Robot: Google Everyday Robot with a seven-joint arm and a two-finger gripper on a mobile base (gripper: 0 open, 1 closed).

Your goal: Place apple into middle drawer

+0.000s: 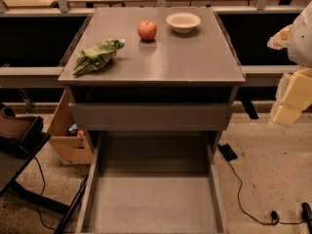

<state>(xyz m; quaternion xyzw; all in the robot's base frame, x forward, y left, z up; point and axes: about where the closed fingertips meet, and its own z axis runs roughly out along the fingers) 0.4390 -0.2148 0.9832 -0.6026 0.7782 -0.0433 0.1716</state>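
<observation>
Camera view: one apple [146,30], gripper [291,104] right

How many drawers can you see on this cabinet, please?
2: the upper drawer, nearly shut, and the middle drawer below, pulled out; others may be hidden. Gripper at the right edge.

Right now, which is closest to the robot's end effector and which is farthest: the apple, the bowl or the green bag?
The end effector hangs at the picture's right edge, off to the side of the cabinet top.
1. Cream bowl, back right.
2. Apple, just left of the bowl.
3. Green snack bag, far left.
</observation>
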